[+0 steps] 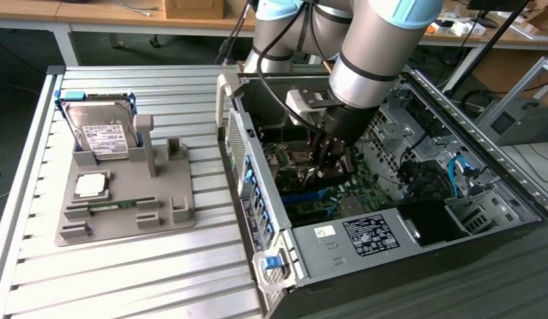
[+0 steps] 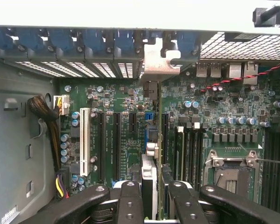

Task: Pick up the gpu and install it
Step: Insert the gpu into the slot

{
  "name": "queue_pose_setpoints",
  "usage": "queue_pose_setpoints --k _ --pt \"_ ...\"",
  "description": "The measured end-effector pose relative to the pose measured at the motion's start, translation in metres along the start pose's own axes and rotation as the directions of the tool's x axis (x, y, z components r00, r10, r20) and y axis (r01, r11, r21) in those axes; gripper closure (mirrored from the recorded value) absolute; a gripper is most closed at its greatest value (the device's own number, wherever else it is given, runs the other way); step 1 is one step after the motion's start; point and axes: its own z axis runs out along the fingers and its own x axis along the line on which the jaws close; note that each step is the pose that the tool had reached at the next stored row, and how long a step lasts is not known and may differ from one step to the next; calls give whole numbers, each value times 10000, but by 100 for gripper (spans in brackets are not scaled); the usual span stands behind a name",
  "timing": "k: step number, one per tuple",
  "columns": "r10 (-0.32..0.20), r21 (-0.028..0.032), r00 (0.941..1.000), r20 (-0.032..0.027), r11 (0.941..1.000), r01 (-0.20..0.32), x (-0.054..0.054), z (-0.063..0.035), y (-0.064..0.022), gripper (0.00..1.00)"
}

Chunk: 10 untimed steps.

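Observation:
The gpu [image 2: 151,161] appears edge-on in the wrist view, as a thin card running from between my fingers to its silvery bracket [image 2: 161,60] at the case's rear slot openings. My gripper [image 2: 155,205] is shut on it, one black finger [image 2: 130,205] on each side. The card hangs over the green motherboard [image 2: 112,98], in line with the expansion slots. I cannot tell whether its edge sits in a slot. In the exterior view my gripper [image 1: 330,169] reaches down inside the open computer case [image 1: 243,153], close above the board.
A white slot [image 2: 85,140] and black slots lie beside the card, with the CPU socket [image 2: 231,172] on the other side. Outside the case, a grey fixture [image 1: 123,219] carries a hard drive [image 1: 104,129], a chip [image 1: 90,186] and a memory stick [image 1: 114,206]. The power supply [image 1: 367,236] fills the case's near end.

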Motion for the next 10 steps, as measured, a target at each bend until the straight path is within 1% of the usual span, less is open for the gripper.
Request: queue_pose_setpoints --k 10 --pt "2 0 10000 0 10000 -2 1 36 4 73"
